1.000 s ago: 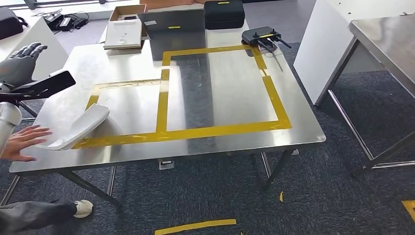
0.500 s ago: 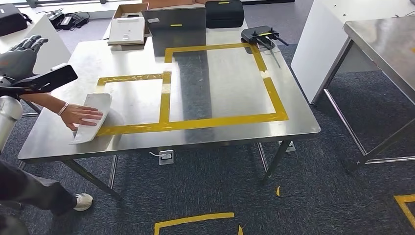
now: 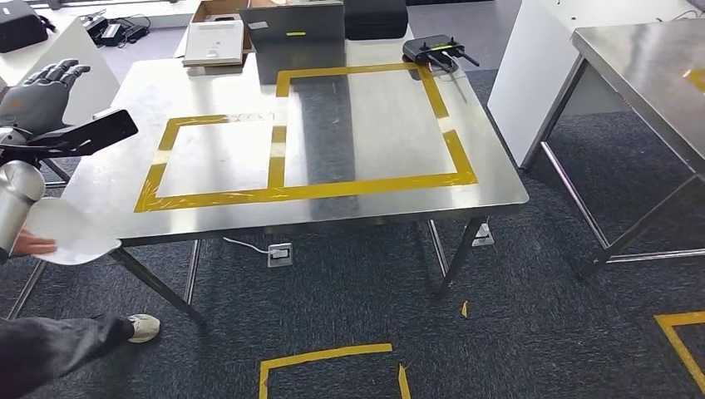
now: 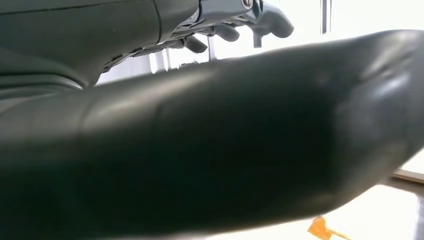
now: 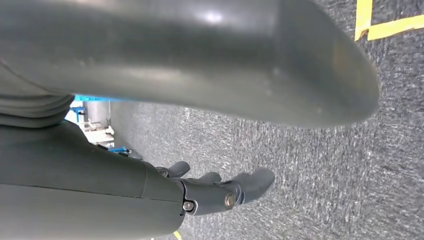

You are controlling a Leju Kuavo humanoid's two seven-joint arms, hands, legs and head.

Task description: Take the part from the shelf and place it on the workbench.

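Note:
The white curved part [image 3: 71, 233] is off the front left corner of the steel workbench [image 3: 374, 125], with a person's hand [image 3: 32, 244] holding it from the left. My left hand [image 3: 37, 96] is raised beside the bench's left edge, well above the part, fingers apart and holding nothing. In the left wrist view the left hand [image 4: 200, 150] shows its thick thumb up close and its fingers [image 4: 235, 27] beyond. My right hand [image 5: 220, 192] hangs over dark carpet with nothing in it. Yellow tape rectangles [image 3: 274, 158] mark the benchtop.
At the bench's far edge lie a white box [image 3: 214, 41], a grey case [image 3: 291, 37] and a black router [image 3: 432, 51]. A second steel table [image 3: 648, 75] and a white cabinet [image 3: 540, 50] stand to the right. A person's shoe [image 3: 143, 327] is near the bench leg.
The whole view has shifted, so the camera moved. The person's hand has drawn the white part off the benchtop, past the front left corner. My left hand stays raised and empty.

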